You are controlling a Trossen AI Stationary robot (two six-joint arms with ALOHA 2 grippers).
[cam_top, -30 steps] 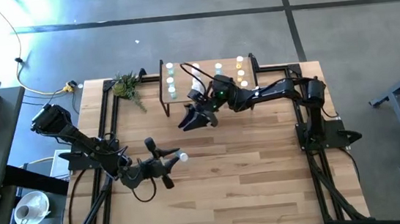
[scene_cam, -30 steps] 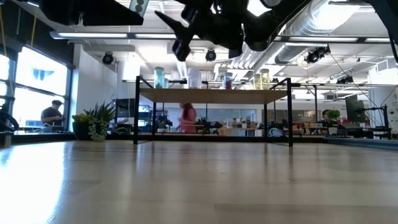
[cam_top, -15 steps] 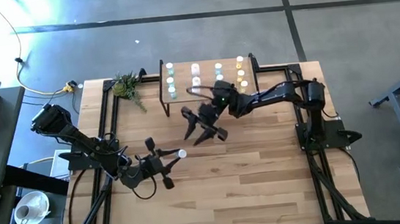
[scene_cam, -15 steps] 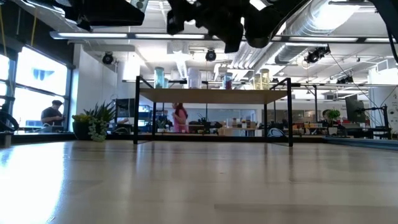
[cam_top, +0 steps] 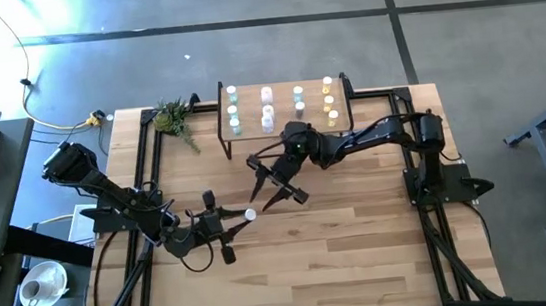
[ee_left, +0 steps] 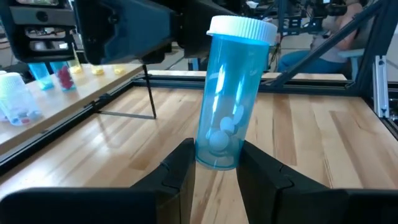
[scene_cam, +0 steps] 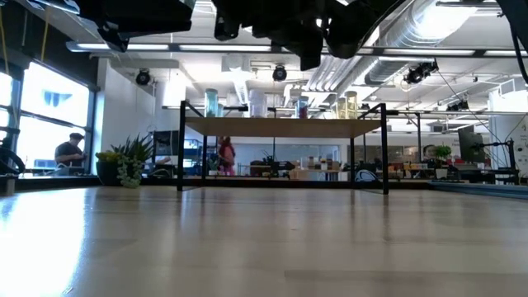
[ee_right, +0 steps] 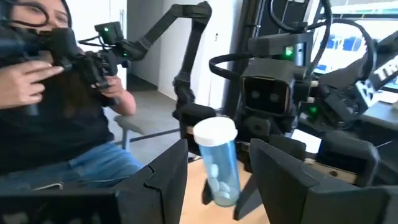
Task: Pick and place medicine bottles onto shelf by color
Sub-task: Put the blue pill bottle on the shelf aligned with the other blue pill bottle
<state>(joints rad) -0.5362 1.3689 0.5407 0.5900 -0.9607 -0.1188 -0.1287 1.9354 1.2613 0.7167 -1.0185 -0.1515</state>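
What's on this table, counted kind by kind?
Robot arms: 2, left arm and right arm
Shelf: 1
Plant: 1
Blue bottle, gripped in the left claw: 1
Total: 5, besides the shelf bottles, which stand in 4 rows and are too small to count surely.

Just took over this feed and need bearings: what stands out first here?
The left gripper holds a light blue bottle by its base above mid-table, white cap up, and the right gripper hangs open just short of it. Behind them, the shelf at the far edge already carries rows of bottles.
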